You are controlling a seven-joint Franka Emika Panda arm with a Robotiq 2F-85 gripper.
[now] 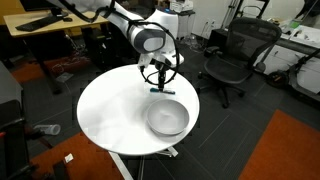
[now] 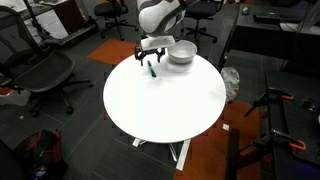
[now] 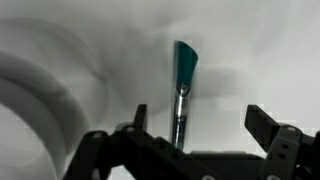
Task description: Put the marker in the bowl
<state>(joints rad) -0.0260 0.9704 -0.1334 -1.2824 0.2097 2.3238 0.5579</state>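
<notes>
The marker (image 1: 160, 90) lies on the round white table (image 1: 110, 110), just beyond the grey-silver bowl (image 1: 167, 118). In the wrist view the marker (image 3: 183, 80) shows a teal end and a dark thin body. My gripper (image 1: 160, 78) hangs directly over the marker, open and empty. In the wrist view the fingers (image 3: 200, 122) straddle the marker, which sits closer to the left finger and touches neither. In both exterior views the bowl (image 2: 181, 52) is empty and stands right beside the gripper (image 2: 151, 58) and the marker (image 2: 153, 70). The bowl's rim (image 3: 45, 100) shows blurred at the left of the wrist view.
Black office chairs (image 1: 232, 55) stand around the table, one (image 2: 45, 75) close to its edge. A desk (image 1: 50, 25) stands behind the arm. An orange floor patch (image 1: 285, 150) lies beside the table. Most of the tabletop (image 2: 170, 110) is bare white surface.
</notes>
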